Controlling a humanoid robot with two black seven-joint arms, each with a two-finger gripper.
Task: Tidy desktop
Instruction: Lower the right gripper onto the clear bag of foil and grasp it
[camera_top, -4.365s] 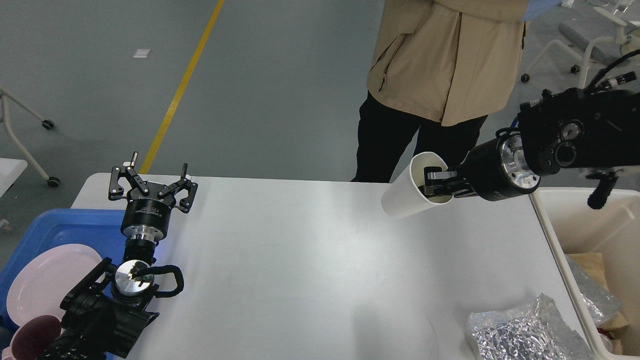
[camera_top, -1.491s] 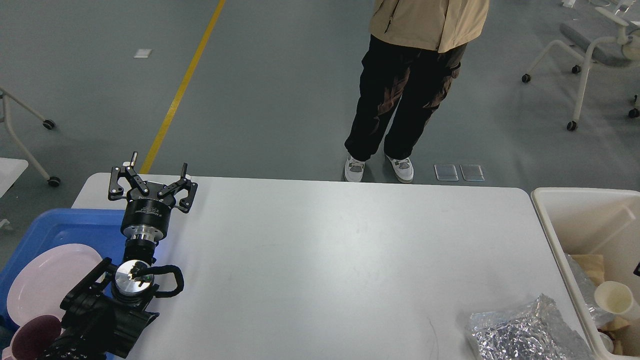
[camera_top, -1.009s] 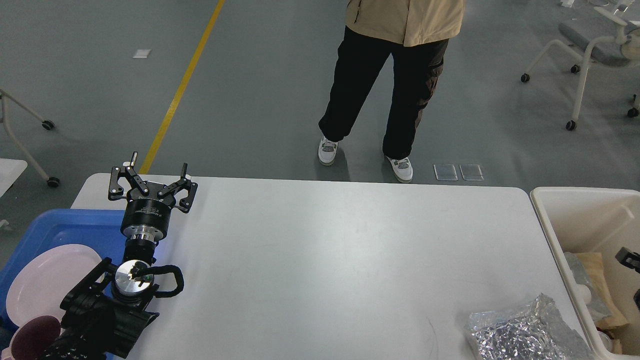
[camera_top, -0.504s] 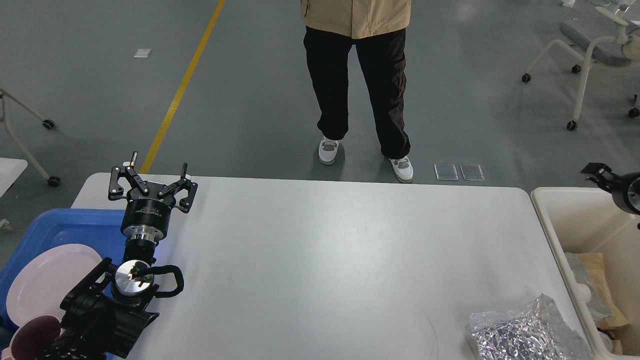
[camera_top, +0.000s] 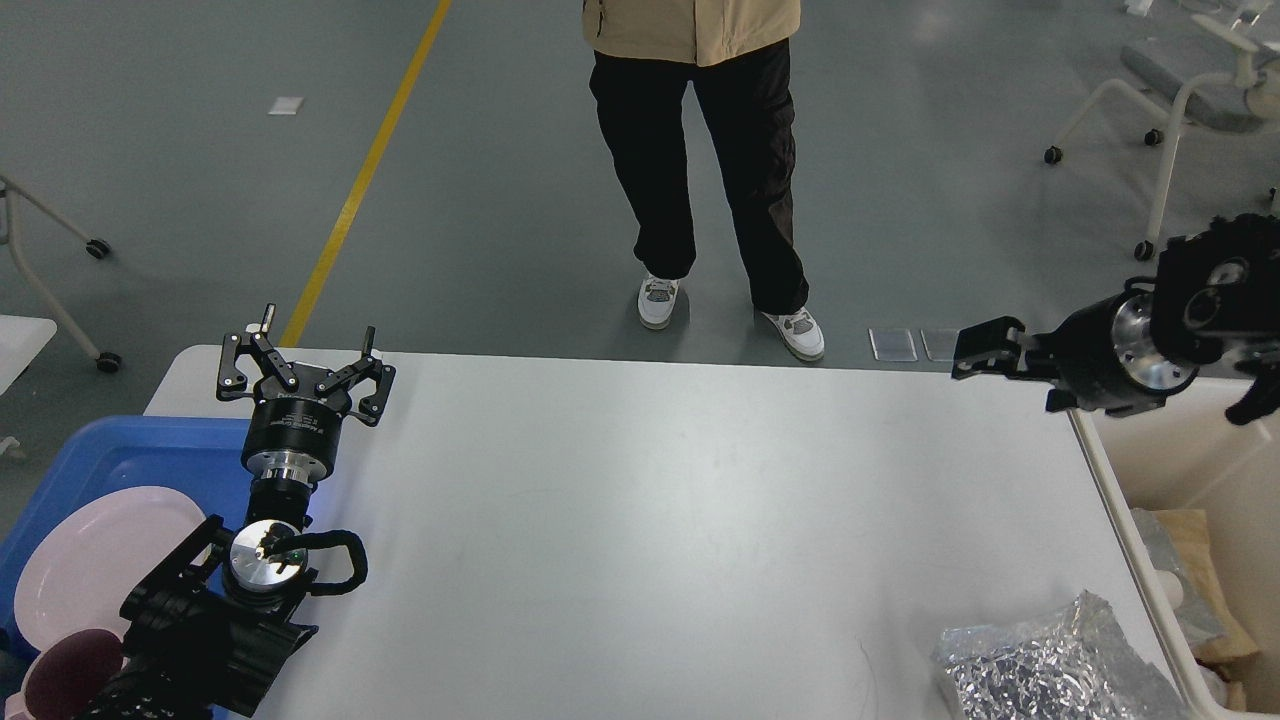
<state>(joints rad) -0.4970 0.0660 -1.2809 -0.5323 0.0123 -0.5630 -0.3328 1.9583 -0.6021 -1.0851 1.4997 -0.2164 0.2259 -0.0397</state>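
So the desktop (camera_top: 650, 520) fills most of the view, mostly bare, with a crumpled foil bag (camera_top: 1040, 665) sitting at its near right corner. Left gripper (camera_top: 305, 365) hovers over the far left corner, fingers spread wide and empty. Right gripper (camera_top: 985, 350) pokes in over the far right edge, seen side-on, so can't tell how it's set. Blue tray (camera_top: 120, 455) with a pink plate (camera_top: 90, 565) on the left, cream bin (camera_top: 1190, 480) on the right.

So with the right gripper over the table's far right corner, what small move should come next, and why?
Probably swing the right gripper toward the crumpled silver foil bag: it looks like the only loose item on the large white rectangular desktop, lying beside the cream-coloured bin.
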